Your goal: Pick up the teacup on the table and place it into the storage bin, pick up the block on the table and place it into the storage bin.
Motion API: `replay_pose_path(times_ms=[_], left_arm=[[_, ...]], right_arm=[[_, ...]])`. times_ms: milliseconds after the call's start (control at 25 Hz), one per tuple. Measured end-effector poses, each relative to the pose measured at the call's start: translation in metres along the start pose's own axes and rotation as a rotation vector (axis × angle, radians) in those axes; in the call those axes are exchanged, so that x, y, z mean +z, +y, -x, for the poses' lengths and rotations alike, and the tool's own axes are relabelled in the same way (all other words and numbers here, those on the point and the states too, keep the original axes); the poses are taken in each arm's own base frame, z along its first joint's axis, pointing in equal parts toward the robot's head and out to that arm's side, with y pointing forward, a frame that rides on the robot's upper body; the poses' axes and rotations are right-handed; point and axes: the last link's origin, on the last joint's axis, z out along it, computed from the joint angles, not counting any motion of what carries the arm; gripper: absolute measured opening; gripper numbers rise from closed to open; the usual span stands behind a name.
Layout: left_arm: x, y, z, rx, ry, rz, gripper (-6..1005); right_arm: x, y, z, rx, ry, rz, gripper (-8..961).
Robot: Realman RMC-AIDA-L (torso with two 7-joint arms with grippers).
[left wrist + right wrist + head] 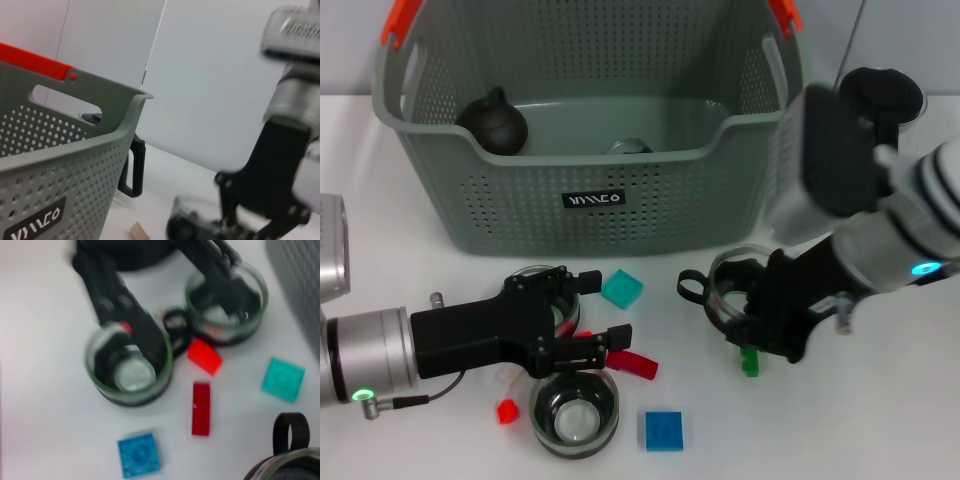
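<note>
1. The storage bin is perforated grey-green plastic with orange-red handles; its black label carries white lettering I cannot read for certain.
2. A round black teapot sits inside it.
3. The left gripper is spread open over a glass teacup, just beside another glass teacup.
4. The right gripper grips a black-handled glass teacup.
5. Studded teal block, blue block and red block lie between the cups.
</note>
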Motion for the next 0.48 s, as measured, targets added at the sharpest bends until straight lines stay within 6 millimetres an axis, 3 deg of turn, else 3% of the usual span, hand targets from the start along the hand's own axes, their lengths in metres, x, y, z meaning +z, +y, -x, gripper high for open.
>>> replay_pose_path(times_ms=[200,280,360,480], left_arm=[[0.0,0.0,0.0,0.0,0.0,0.0,857],[0.0,0.0,0.0,0.003,0.0,0.0,857],[0.0,0.0,0.0,0.007,0.0,-0.001,857],[0.001,-0.001,-0.001,0.014,0.001,0.001,857]], right_arm=[[-0.063,0.019,0.021,-0.006,-0.109,0.025,63],[-0.091,0.016,0.035,0.018,-0.211,0.01,63],[-0.115,0.004,0.048,0.052,-0.334,-0.031,63],[-0.136,-0.029,0.068,0.128,-0.504,-0.116,63]])
